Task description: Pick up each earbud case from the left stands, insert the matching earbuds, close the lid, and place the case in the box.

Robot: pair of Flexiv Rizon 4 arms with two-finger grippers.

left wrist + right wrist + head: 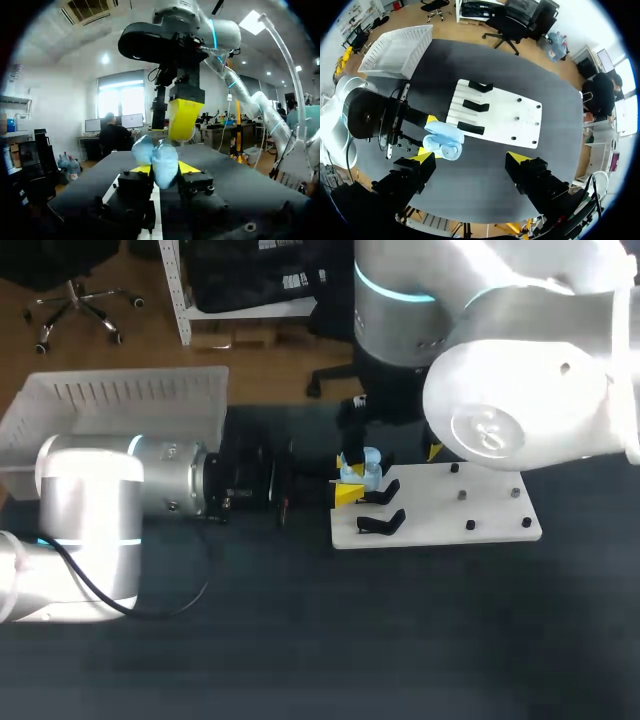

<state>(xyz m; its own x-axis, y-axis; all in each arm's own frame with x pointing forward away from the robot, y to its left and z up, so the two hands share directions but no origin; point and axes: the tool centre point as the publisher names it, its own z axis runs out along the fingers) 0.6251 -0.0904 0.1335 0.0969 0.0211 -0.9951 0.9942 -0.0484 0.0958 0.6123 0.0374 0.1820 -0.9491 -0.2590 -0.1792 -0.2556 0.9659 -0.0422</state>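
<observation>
A light blue earbud case (366, 469) with its lid up hangs over the left edge of the white board (440, 520). My left gripper (352, 488) is shut on it; in the left wrist view the case (159, 161) sits between the yellow tips of the left gripper (164, 168). My right gripper (470, 159) hovers wide open straight above the case (443, 140), and one of its yellow fingers (183, 118) stands just beyond the case. Black stands (474, 106) on the board's left part are bare. Several small dark pieces (463, 496) sit on its right part.
A white slatted basket (120, 400) stands at the table's back left, behind my left arm (110, 500). The big right arm (520, 390) hangs over the board's far side. Dark tabletop stretches in front of the board.
</observation>
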